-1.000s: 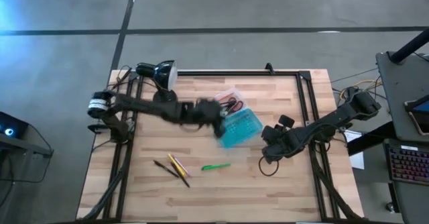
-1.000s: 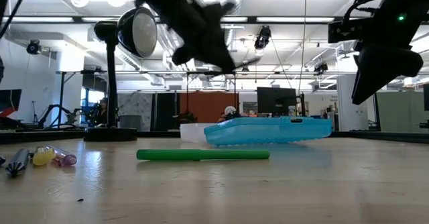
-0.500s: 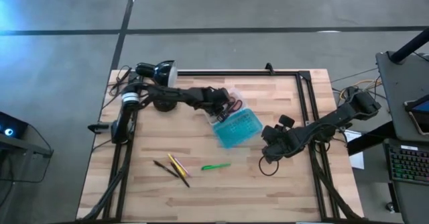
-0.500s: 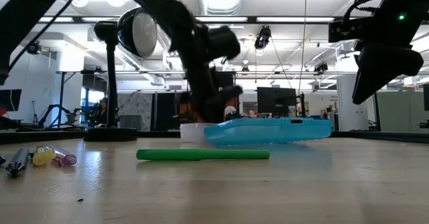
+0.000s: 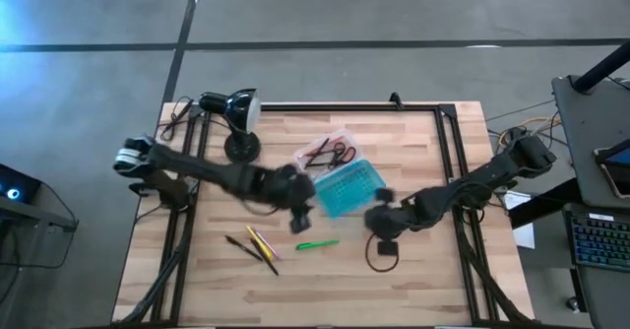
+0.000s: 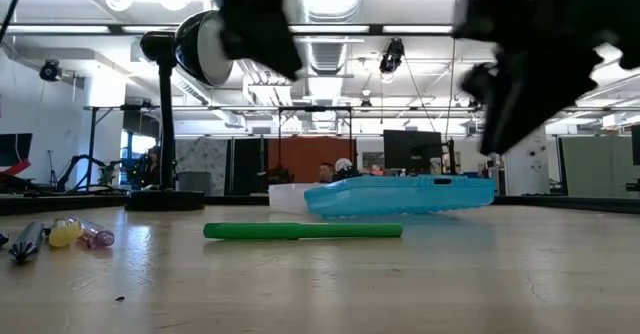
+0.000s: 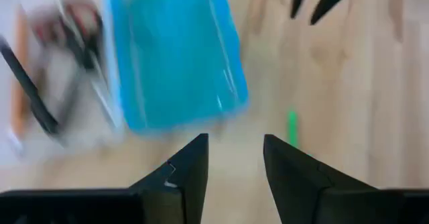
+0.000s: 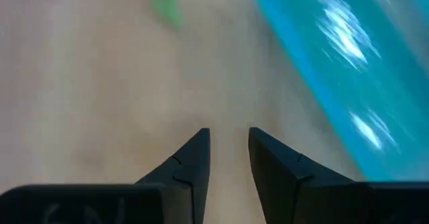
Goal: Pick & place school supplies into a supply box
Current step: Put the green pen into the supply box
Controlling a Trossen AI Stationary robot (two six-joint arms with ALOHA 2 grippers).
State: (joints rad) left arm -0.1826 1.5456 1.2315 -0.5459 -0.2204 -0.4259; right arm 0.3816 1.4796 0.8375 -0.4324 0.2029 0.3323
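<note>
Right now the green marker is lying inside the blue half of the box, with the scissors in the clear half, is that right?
Not quite. The green marker lies on the bare table, in front of the supply box and apart from it, as the high view shows. The red-handled scissors are indeed in the clear half.

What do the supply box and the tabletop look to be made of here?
The supply box looks like plastic: its teal half is translucent and glossy, its other half clear and whitish. The tabletop looks like light wood, laid in butcher-block strips with visible grain and a matte finish.
</note>
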